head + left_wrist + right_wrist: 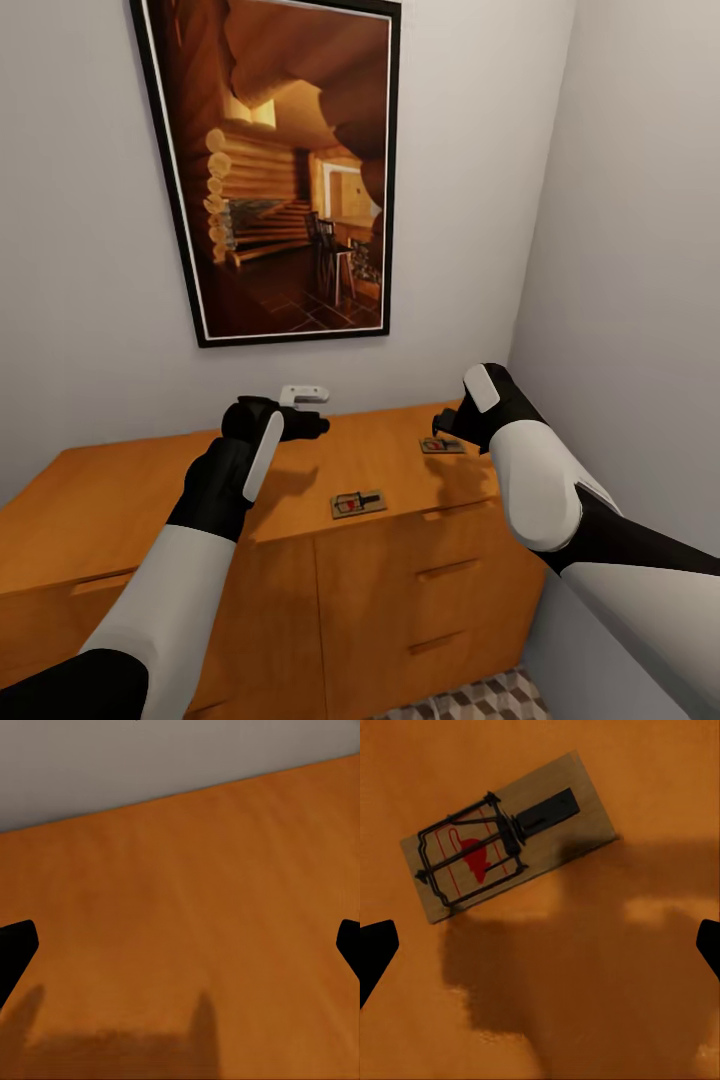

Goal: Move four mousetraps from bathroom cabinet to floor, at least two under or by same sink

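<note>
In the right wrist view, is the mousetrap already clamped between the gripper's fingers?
No. The mousetrap lies flat on the cabinet top, and the right gripper's fingertips sit wide apart, clear of it.

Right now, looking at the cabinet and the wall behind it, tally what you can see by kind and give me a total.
Mousetraps on the cabinet top: 2, one near the front edge and one under the right gripper
Framed pictures on the wall: 1
Cabinets: 1
Total: 4

Both arms reach forward, left claw (180,945) and right claw (540,945) spread wide.
</note>
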### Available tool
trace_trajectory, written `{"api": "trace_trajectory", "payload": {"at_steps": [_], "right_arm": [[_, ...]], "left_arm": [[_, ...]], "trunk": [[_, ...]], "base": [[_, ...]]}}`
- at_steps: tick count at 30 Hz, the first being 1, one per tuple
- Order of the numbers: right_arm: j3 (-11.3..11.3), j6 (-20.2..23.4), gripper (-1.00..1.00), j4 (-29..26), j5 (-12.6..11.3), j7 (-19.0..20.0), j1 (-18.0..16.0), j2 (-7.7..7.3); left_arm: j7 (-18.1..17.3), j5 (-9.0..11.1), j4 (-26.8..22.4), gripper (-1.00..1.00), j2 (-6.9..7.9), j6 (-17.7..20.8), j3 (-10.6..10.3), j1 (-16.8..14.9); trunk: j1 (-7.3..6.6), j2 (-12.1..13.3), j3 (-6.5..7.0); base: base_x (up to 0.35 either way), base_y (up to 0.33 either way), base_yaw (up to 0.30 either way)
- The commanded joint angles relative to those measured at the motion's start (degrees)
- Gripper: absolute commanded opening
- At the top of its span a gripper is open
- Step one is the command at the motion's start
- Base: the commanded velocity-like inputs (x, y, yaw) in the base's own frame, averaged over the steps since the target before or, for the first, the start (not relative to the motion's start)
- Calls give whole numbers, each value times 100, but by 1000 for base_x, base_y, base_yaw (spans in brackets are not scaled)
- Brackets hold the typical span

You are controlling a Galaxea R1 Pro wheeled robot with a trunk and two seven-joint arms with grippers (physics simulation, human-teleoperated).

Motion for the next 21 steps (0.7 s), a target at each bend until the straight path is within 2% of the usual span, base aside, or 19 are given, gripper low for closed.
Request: {"api": "trace_trajectory", "payload": {"at_steps": [1, 21], "right_arm": [[-18, 1, 100, -10, -56, -56, -5, 4], [-20, -7, 100, -10, -54, -92, -5, 4]], "left_arm": [[59, 61, 6, 100, 1, 21, -5, -4], [59, 62, 48, 100, 1, 21, -5, -4]], "trunk": [[2, -3, -7], [2, -3, -7]], "base": [[160, 0, 0], [53, 0, 0]]}}
